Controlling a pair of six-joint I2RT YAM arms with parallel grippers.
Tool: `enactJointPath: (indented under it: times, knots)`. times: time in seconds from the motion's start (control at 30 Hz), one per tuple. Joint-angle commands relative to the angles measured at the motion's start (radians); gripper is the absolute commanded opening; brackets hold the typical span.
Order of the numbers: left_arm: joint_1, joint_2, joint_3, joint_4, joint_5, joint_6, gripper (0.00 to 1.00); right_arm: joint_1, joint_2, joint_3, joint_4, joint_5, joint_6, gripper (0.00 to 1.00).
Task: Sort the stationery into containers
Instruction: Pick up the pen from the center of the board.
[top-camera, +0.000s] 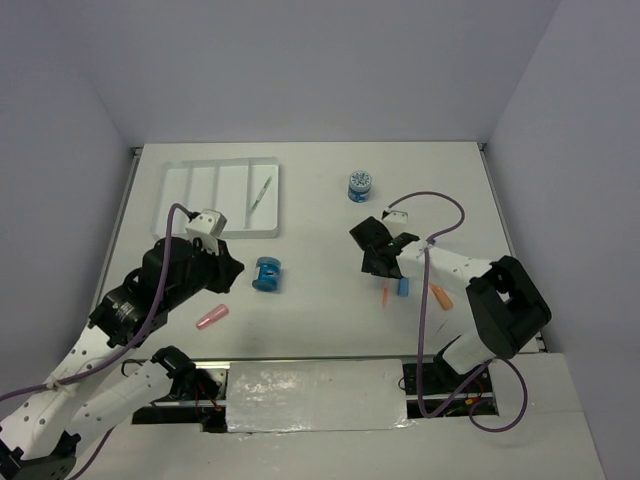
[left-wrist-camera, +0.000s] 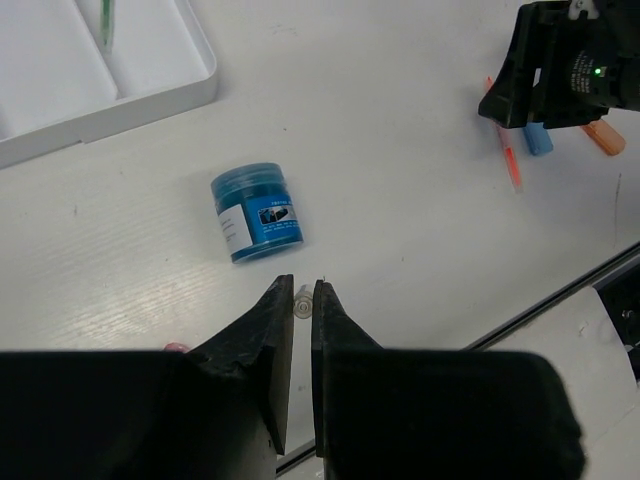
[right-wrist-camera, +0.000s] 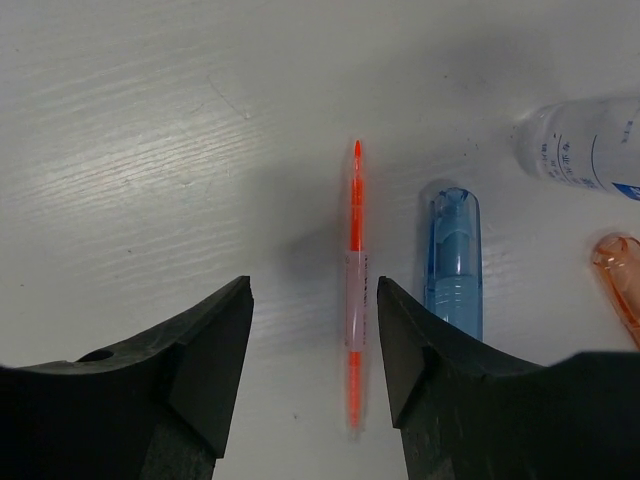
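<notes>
Where the white table (top-camera: 320, 190) runs toward its far left corner lies a flat white tray (top-camera: 222, 199), rigid and glossy, with raised rims and four long parallel compartments. One thin grey-green pen (top-camera: 262, 192) rests slantwise in the rightmost compartment; the other three look bare.

Item, blue round jar (top-camera: 267, 274): translucent blue plastic, cylindrical, lying on its side near the table's middle, white and blue paper label facing up in the left wrist view. It lies just beyond the left gripper (left-wrist-camera: 301, 300), whose matte black, wedge-shaped fingers stand pressed nearly together with a small pale thing between their tips.

Item, second blue round jar (top-camera: 361, 185): upright, patterned lid, well apart near the far edge of the table, a little right of the middle.

Item, thin orange pen (right-wrist-camera: 354, 285): slender, fluorescent orange at both ends, paler translucent band at its middle, pointed tip. It lies flat on the faintly grained tabletop, between the fingers of the right gripper (right-wrist-camera: 314, 330); the jaws are parted on either side of it, not touching it.

Item, blue stubby piece (right-wrist-camera: 453, 262): translucent blue plastic, rounded end, parallel to the orange pen and just beside the right-hand finger.

Item, orange stubby piece (right-wrist-camera: 620, 285): translucent, rounded, at the frame's edge, near the blue piece.

Item, white cylindrical piece (right-wrist-camera: 585, 145): printed blue lettering, partly cut off by the frame.

Item, pink stubby piece (top-camera: 212, 318): short, rounded, lying near the front edge, beside the left arm.
</notes>
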Motion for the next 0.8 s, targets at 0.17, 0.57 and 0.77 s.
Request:
enactJointPath:
  times: [0.17,0.57,0.77]
  knots:
    - [0.002,0.007,0.007,0.045,0.045,0.033,0.00,-0.023,0.026,-0.022,0.081,-0.012,0.009,0.59]
    - [0.002,0.007,0.002,0.051,0.068,0.038,0.00,-0.045,0.007,-0.098,0.124,-0.060,0.001,0.53]
    - [0.002,-0.001,0.004,0.049,0.063,0.036,0.00,-0.049,-0.006,-0.136,0.147,-0.126,0.000,0.43]
